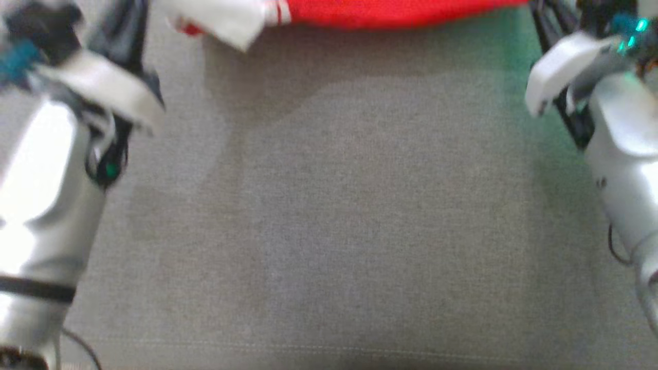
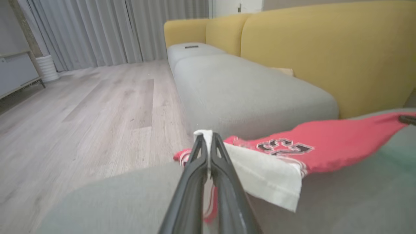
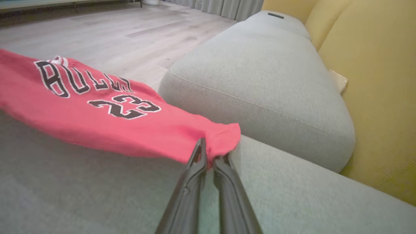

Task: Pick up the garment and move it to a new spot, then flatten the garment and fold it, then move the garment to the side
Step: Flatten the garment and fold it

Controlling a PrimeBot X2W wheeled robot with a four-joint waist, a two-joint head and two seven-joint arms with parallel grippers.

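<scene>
The jersey (image 3: 97, 110) reads "BULLS 23". The left tool (image 2: 208, 138) grips its white edge, the right tool (image 3: 210, 152) its red corner. Bare cushion (image 1: 329, 205) lies beneath both.

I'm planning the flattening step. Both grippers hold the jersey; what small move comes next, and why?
Probably lower the left gripper and right gripper together, laying the jersey on the cushion. Both are shut on opposite ends, and the jersey hangs stretched between them above bare cushion.
</scene>
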